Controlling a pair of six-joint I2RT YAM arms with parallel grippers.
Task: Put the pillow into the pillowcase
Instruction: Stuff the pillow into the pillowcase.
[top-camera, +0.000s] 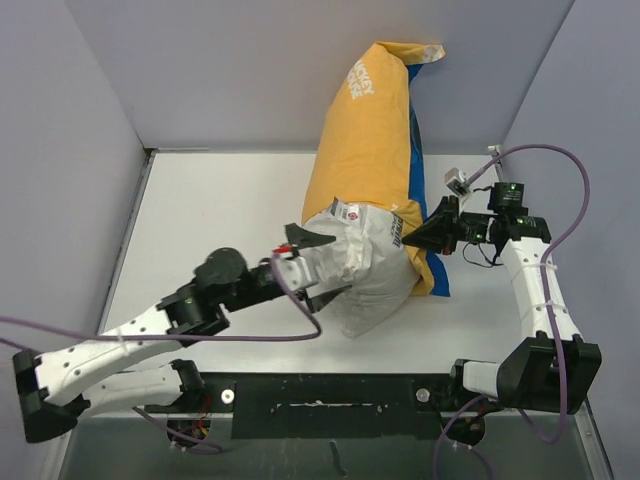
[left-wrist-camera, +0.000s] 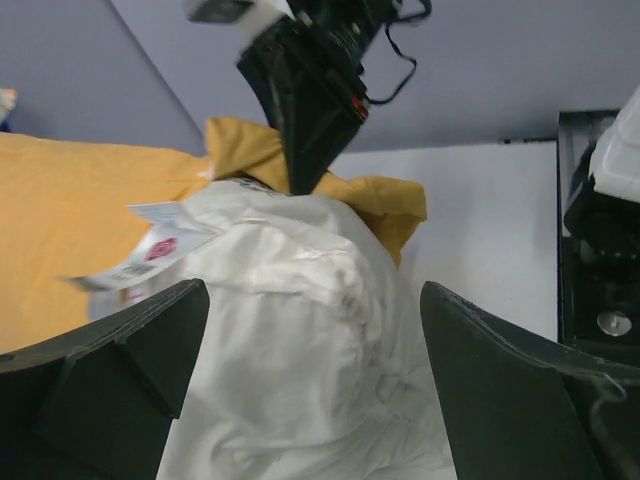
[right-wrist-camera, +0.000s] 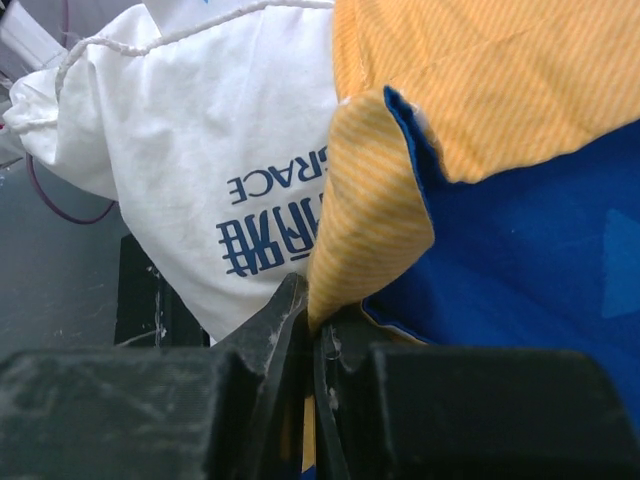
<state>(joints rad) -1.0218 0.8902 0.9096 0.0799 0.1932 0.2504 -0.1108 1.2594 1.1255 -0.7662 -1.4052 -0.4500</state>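
Pillow position: The pillow (top-camera: 365, 275) lay at the centre of the top view, on the white table (top-camera: 220, 200). Its near end stuck out of the case, bare and crumpled. The rest was covered by fabric.
Pillowcase position: The pillowcase (top-camera: 365, 140) ran from the centre of the frame up to the top centre, mustard-yellow side uppermost. A blue strip showed along its right edge. Its far end overlapped the line where the table met the back wall.
Case opening: The mouth sat around the pillow's middle, with the yellow hem bunched against the white fabric.
Pillow markings: A small sewn label (left-wrist-camera: 150, 250) with a red mark lay on top of the exposed end, left of centre in the left wrist view. Blue lettering (right-wrist-camera: 275, 215) showed upside down in the right wrist view.
Left gripper: The left gripper (top-camera: 318, 265) stood wide open, one finger either side of the pillow's exposed end. The left wrist view showed white fabric filling the gap between the fingers (left-wrist-camera: 150, 360). Contact could not be confirmed.
Right gripper: The right gripper (right-wrist-camera: 312, 330) was closed, pinching a yellow fold of the pillowcase hem at the case's right edge, right of centre in the top view. Blue inner fabric lay just beside the pinch.
Arms: The left arm reached in from lower left and the right arm from lower right. Their tips were on opposite sides of the pillow.
Cables: A purple cable (top-camera: 570, 190) looped above the right arm at the right edge of the frame.
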